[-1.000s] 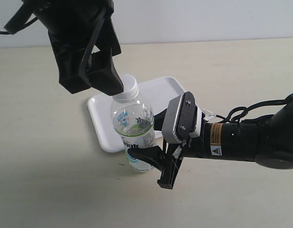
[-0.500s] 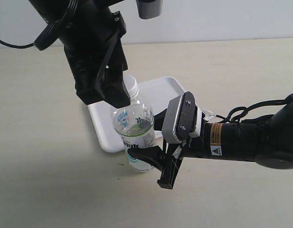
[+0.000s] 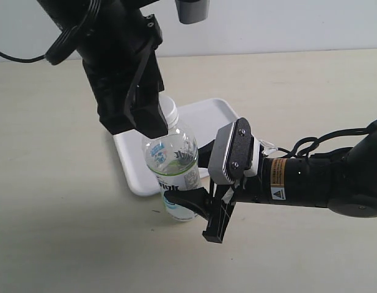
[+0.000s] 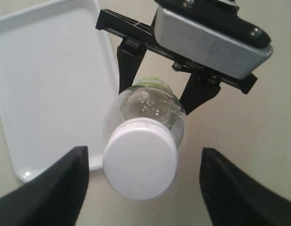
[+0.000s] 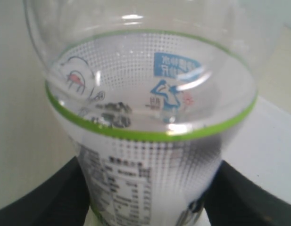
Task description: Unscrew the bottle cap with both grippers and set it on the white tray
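The clear bottle (image 3: 172,165) with its white, green and blue label stands upright at the front edge of the white tray (image 3: 200,119). My right gripper (image 3: 188,174) is shut on the bottle (image 5: 150,127) around its labelled body. The white bottle cap (image 4: 140,157) sits on the neck; in the exterior view only a sliver of the cap (image 3: 172,116) shows behind the left arm. My left gripper (image 4: 140,181) hangs directly above the cap, open, its two black fingers (image 4: 55,188) wide on either side and not touching it.
The beige tabletop (image 3: 54,201) spreads all round. The white tray (image 4: 51,80) lies behind the bottle with nothing on its visible surface. The right arm's grey-white block (image 3: 231,152) and orange sticker (image 3: 278,177) lie low across the table to the right.
One second ago the left gripper was higher and further left of the cap; it has come down over the cap. Nothing has shifted in the last half second. The right gripper has held still.
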You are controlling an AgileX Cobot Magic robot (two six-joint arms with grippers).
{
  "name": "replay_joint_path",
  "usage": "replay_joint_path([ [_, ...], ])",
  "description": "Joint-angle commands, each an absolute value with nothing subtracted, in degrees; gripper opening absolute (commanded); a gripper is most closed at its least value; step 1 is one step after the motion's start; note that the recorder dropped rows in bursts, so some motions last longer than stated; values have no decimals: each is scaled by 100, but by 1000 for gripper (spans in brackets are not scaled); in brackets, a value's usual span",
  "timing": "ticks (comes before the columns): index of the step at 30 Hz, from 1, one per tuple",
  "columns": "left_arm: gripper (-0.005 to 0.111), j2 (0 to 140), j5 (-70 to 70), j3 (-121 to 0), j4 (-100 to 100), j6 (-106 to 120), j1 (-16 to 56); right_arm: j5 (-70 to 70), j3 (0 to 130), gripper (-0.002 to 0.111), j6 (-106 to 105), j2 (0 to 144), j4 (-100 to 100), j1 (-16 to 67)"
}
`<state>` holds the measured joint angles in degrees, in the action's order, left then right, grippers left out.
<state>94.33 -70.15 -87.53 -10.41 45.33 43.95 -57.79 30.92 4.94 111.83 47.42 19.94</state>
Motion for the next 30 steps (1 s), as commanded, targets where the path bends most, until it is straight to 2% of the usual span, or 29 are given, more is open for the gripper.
replay_joint_path([
  [1,66,9595,-6996,-8712,-1083,4459,4403,-5556,3084,0,419,11196,4798,2002],
  [21,63,9554,-6996,-8833,-1071,4289,4403,-5556,3084,0,452,11196,4834,2002],
  [24,53,9554,-6996,-8833,-1071,4289,4403,-5556,3084,0,452,11196,4834,2002],
  [30,15,9554,-6996,-8833,-1120,4445,4403,-5556,3084,0,452,11196,4834,2002],
])
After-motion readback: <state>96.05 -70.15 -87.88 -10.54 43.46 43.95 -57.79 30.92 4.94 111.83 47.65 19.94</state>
